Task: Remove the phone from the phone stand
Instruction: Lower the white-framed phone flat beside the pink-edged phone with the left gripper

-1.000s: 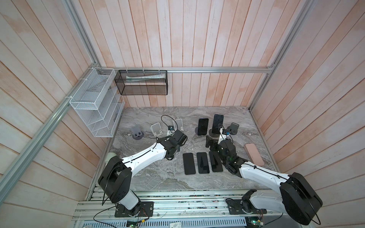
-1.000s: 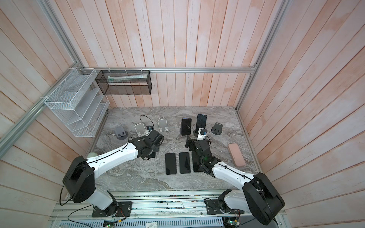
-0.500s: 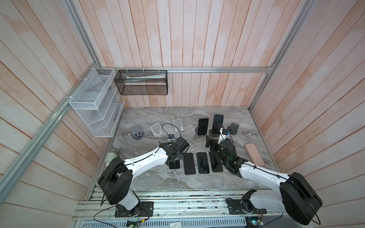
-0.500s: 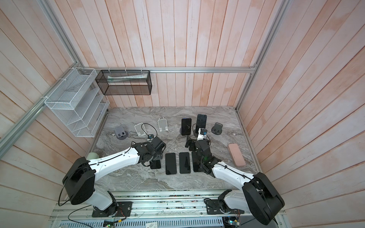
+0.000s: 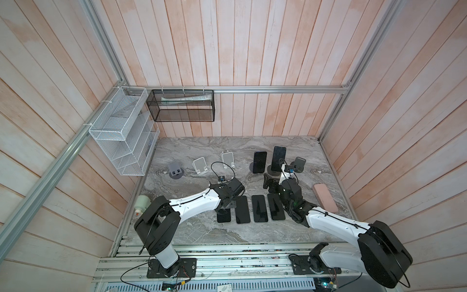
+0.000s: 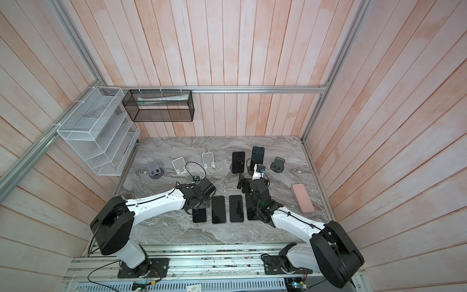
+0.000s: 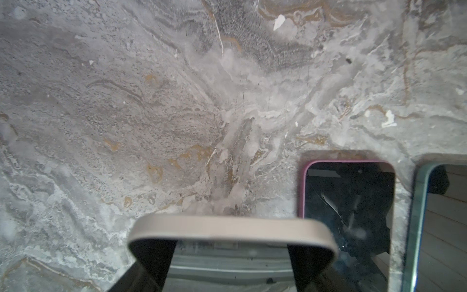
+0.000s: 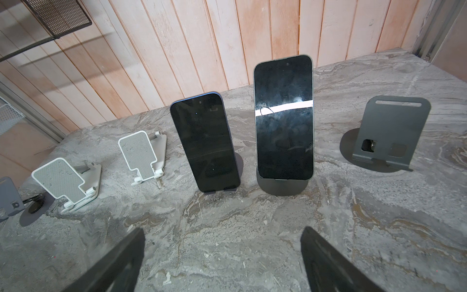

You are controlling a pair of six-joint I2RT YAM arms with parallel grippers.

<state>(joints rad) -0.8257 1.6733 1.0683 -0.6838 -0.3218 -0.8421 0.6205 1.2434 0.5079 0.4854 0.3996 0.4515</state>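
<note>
Across the marbled tabletop (image 5: pixel 202 235) my left arm has swung from the white stands (image 5: pixel 201 165), upper middle of a top view, down to the lower middle. The beige-cased phone (image 7: pixel 227 228) is now off its stand, just beside the pink-rimmed phone (image 7: pixel 348 197) at the row's left end. My left end effector (image 5: pixel 225 206) still pinches its edges, so I judge only the release remains; my right end effector (image 8: pixel 222 231) is spread wide, empty.

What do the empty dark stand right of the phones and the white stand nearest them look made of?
Dark stand: likely bent sheet metal, matte grey; thin plate, cut slot. White stand: probably plastic, smooth frame; its dotted grey pad looks rubbery.
</note>
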